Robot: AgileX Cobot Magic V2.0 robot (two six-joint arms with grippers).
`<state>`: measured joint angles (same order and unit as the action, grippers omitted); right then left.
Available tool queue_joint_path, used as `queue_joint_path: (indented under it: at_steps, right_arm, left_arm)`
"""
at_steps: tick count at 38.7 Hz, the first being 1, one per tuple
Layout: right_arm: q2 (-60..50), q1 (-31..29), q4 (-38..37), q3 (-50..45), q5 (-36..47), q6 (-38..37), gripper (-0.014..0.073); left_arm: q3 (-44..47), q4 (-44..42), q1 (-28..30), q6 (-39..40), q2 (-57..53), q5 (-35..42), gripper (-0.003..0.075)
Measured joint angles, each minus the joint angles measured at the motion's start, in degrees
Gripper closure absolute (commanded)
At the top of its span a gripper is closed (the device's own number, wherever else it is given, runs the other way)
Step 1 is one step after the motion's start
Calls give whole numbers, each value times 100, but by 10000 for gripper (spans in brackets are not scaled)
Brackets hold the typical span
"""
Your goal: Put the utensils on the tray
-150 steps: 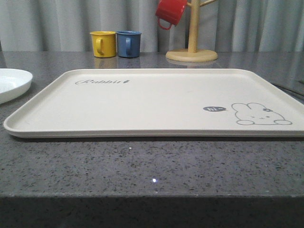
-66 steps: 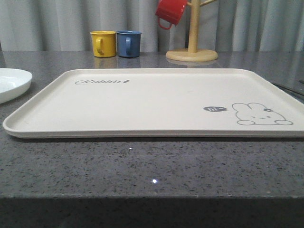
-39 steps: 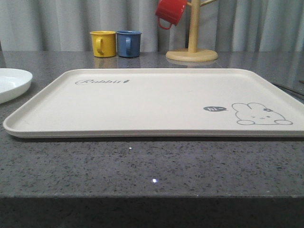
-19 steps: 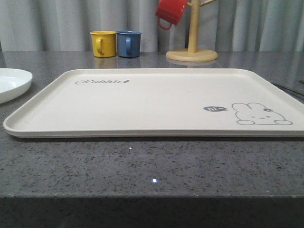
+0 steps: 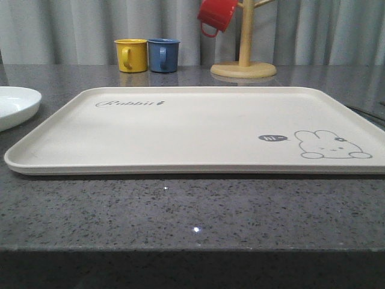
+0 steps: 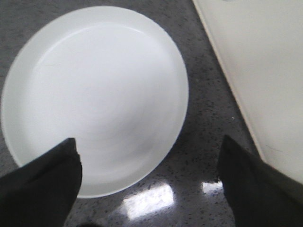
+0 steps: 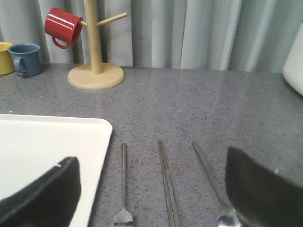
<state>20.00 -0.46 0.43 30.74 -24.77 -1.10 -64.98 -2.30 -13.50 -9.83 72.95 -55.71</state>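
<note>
The cream tray (image 5: 192, 129) lies bare in the middle of the dark stone table, with the white plate (image 5: 15, 105) just off its left end. My left gripper (image 6: 148, 144) hangs open over the plate (image 6: 94, 94), one finger above its rim and the other above the table beside the tray edge (image 6: 246, 71). To the right of the tray (image 7: 47, 151) lie the fork (image 7: 123, 179), the chopsticks (image 7: 166, 182) and the spoon (image 7: 210, 177), side by side on the table. My right gripper (image 7: 151, 163) is open above them and touches none.
A yellow mug (image 5: 131, 55) and a blue mug (image 5: 163, 55) stand at the back. A red mug (image 5: 216, 15) hangs on the wooden mug tree (image 5: 243, 63). A white object (image 7: 294, 66) sits at the far right. A curtain closes the back.
</note>
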Motion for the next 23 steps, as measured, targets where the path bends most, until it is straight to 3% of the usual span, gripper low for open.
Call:
queue_joint_path:
  at_steps: [14, 23]
  right_arm:
    - [0, 0, 0, 0, 0, 0, -48]
    - [0, 0, 0, 0, 0, 0, -48]
  left_arm:
    - [-624, -91, -225, -56, 1493, -545, 179]
    - [-725, -115, -225, -66, 1927, -569, 363]
